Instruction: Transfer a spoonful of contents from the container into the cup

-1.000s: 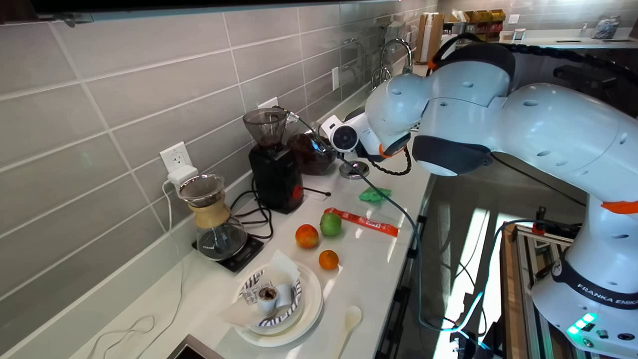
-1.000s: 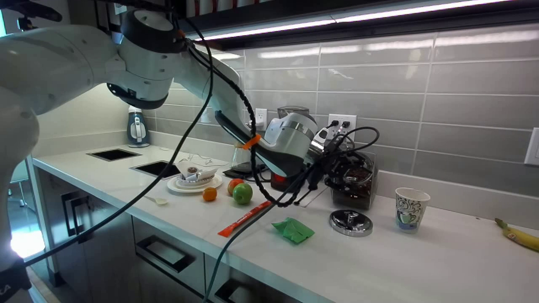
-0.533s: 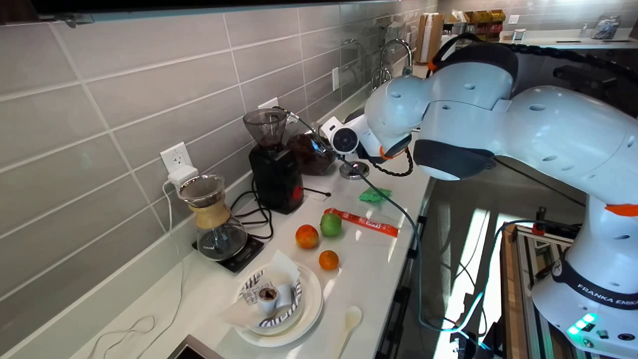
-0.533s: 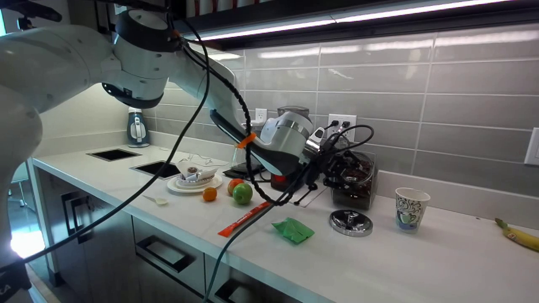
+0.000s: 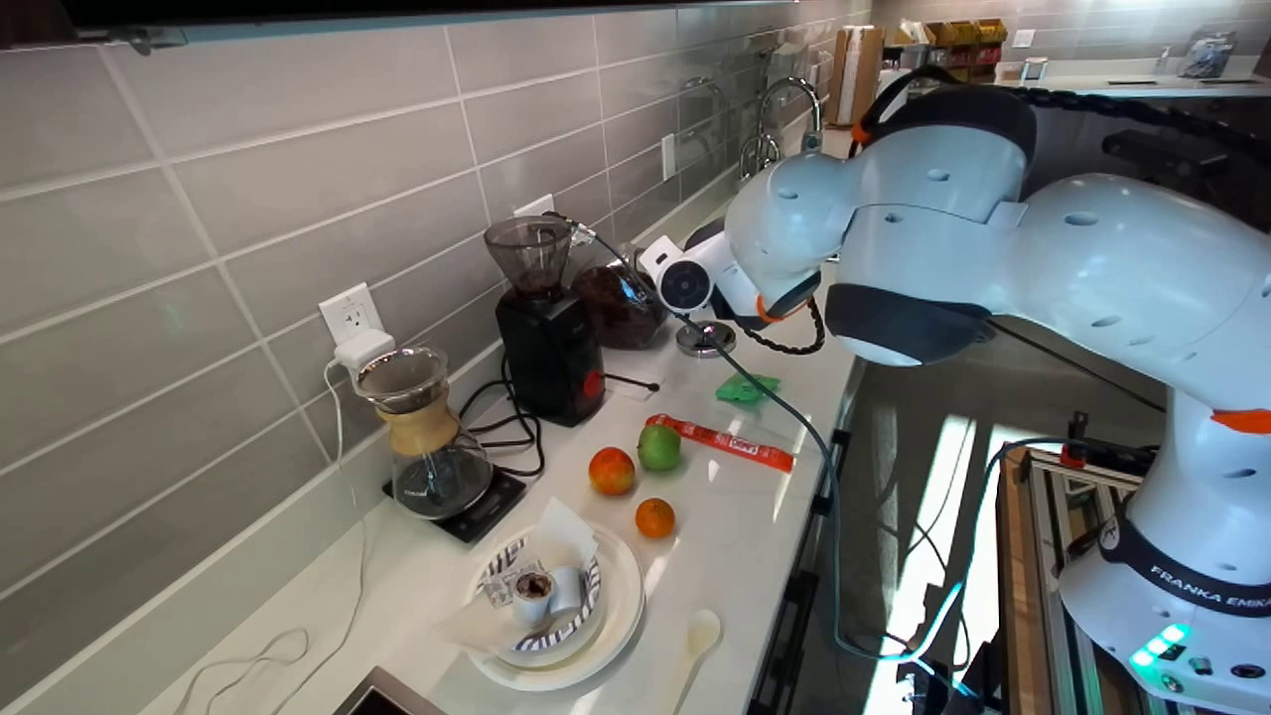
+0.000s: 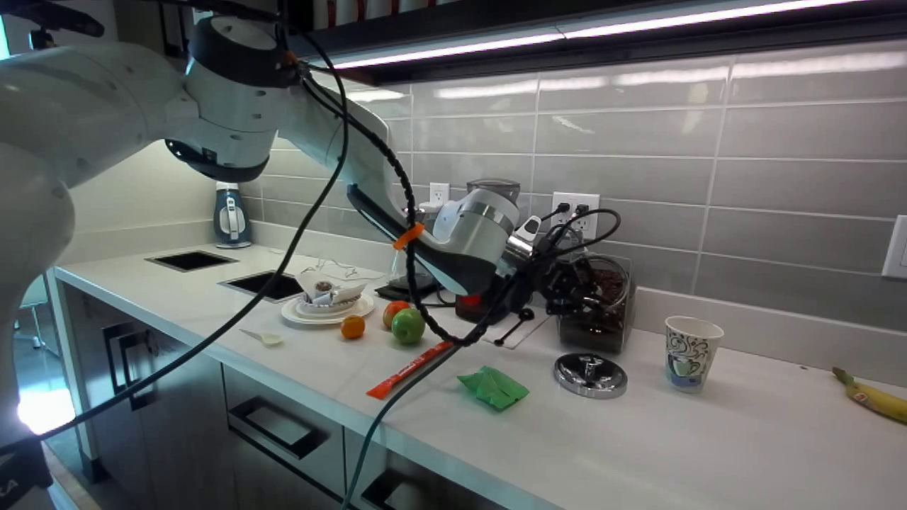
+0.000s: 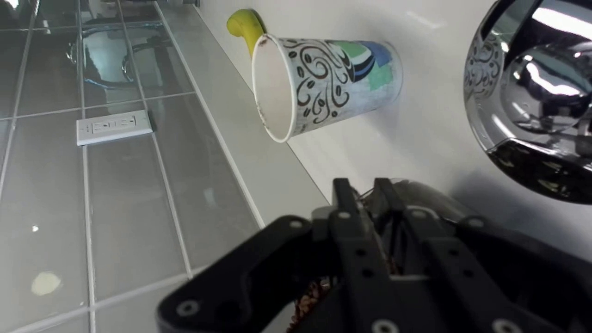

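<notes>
Wrist view shows, from the left, an outlet (image 7: pixel 114 127) on the wall (image 7: pixel 51 194), one end of a banana (image 7: pixel 247 27), and the cup (image 7: pixel 330 88), patterned, with brown marks on its rim. Next is the end effector (image 7: pixel 363 196), its jaws a little apart in front of the jar (image 6: pixel 602 334); I cannot tell whether they pinch anything, nor whether they touch the jar. Brown beans (image 7: pixel 307 303) show behind its lower parts, and a chrome lid (image 7: pixel 532 92) is cut off by the right edge of the frame. In an exterior view, again from the left, a carafe (image 5: pixel 422 432) stands on a black scale (image 5: pixel 487 508), followed by a striped bowl (image 5: pixel 571 624) on a plate (image 5: pixel 628 604), then a grinder (image 5: pixel 551 357) with the jar just beside it. In an exterior view a spoon (image 6: pixel 267 338) lies near the front edge of the surface (image 6: pixel 638 446), and rightward of it are an orange (image 6: pixel 352 326), a red fruit (image 6: pixel 394 310) with a green apple (image 6: pixel 408 326) just beside it, a red packet (image 6: pixel 411 369), and a green wrapper (image 6: pixel 494 387). Farther right, the jar stands near the wall, partly hidden by the end effector, with the lid in front; the cup stands upright just beyond, apart from both, and the banana lies at the far right.
</notes>
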You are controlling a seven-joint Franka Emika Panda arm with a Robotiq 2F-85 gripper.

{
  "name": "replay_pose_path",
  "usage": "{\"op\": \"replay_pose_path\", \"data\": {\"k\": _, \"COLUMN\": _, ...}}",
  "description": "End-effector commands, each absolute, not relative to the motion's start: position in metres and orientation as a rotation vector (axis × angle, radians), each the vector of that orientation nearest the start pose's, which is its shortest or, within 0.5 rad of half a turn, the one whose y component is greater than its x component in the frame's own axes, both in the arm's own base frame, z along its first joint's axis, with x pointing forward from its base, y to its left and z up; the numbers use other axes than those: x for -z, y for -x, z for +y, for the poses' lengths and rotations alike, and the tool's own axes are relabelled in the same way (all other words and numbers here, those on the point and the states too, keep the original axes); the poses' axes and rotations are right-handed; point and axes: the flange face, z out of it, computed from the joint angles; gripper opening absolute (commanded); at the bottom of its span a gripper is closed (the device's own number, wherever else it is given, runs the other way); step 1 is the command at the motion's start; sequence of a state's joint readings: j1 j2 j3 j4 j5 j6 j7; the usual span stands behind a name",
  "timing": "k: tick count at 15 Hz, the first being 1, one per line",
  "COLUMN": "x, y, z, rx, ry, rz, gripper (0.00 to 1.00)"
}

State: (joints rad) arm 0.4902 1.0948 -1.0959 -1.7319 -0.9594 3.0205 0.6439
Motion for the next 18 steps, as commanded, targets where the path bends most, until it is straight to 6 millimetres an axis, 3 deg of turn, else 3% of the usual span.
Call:
{"op": "replay_pose_path", "data": {"k": 1, "x": -0.202, "y": -0.645, "z": -0.220, "rx": -0.292, "ry": -1.962, "rz": 0.361, "gripper": 0.00}}
{"op": "replay_pose_path", "data": {"k": 6, "x": -0.202, "y": -0.645, "z": -0.219, "rx": -0.274, "ry": -1.950, "rz": 0.361, "gripper": 0.01}}
{"op": "replay_pose_path", "data": {"k": 18, "x": -0.237, "y": -0.651, "z": -0.207, "rx": -0.235, "ry": -1.962, "rz": 0.514, "gripper": 0.01}}
